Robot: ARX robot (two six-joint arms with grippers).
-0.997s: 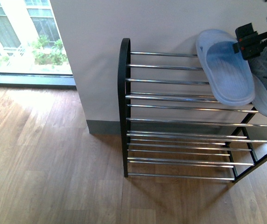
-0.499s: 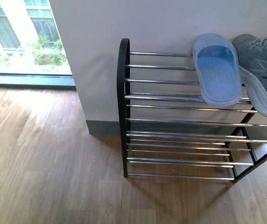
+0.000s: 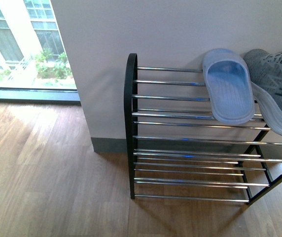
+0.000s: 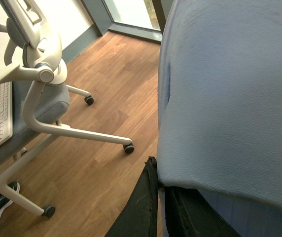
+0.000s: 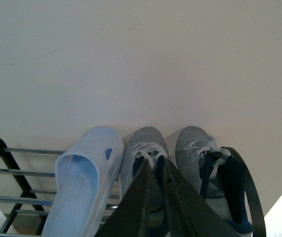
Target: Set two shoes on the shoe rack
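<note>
A pale blue slide is parked on the shoe rack top tier, toe to the wall so the bars carry it, beside a grey sneaker. The right gripper is seen pinched nearly closed, empty (left can't be told).

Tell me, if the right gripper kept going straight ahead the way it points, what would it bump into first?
Probably the grey sneaker beside the blue slide on the rack; the right gripper points at its laces, though depth is unclear.

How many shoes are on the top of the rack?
3: one blue slide, then two grey sneakers beside it on the rack. More may lie out of view.
</note>
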